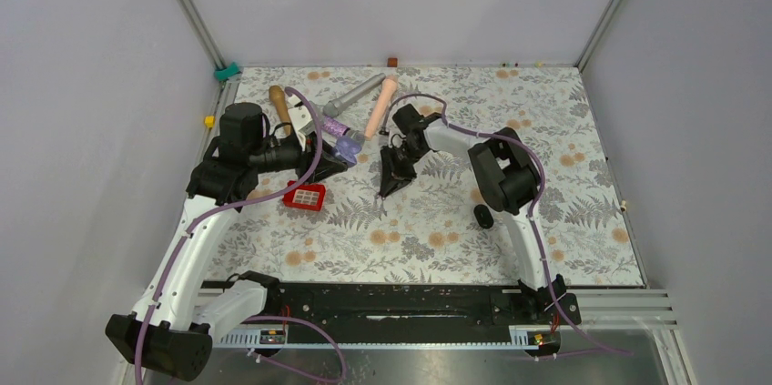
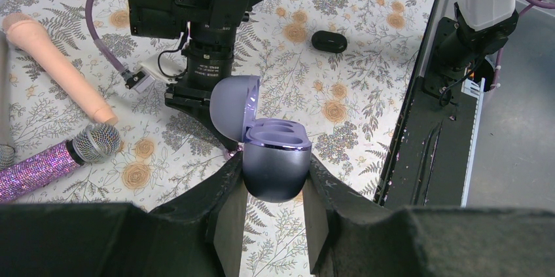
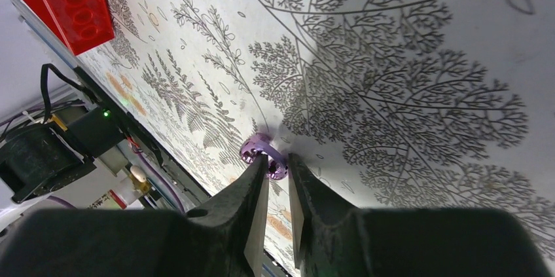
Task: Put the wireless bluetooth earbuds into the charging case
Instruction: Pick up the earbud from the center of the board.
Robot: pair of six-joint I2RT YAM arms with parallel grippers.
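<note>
My left gripper (image 2: pixel 275 182) is shut on the lavender charging case (image 2: pixel 275 159) and holds it above the table, seen also from the top (image 1: pixel 351 152). Its lid is open and both dark wells look empty. My right gripper (image 3: pixel 277 162) points down at the table just right of the case (image 1: pixel 393 187). Its fingertips are closing on a tiny shiny purple earbud (image 3: pixel 265 152) that touches the tablecloth. I see only this one bud; a second one is out of view.
A black oval pebble (image 1: pixel 483 216) lies right of centre, also in the left wrist view (image 2: pixel 328 40). A red square tray (image 1: pixel 305 196) sits near the left arm. A glittery purple microphone (image 2: pixel 59 159), a peach handle (image 1: pixel 380 105) and a wooden handle (image 1: pixel 279 105) lie at the back.
</note>
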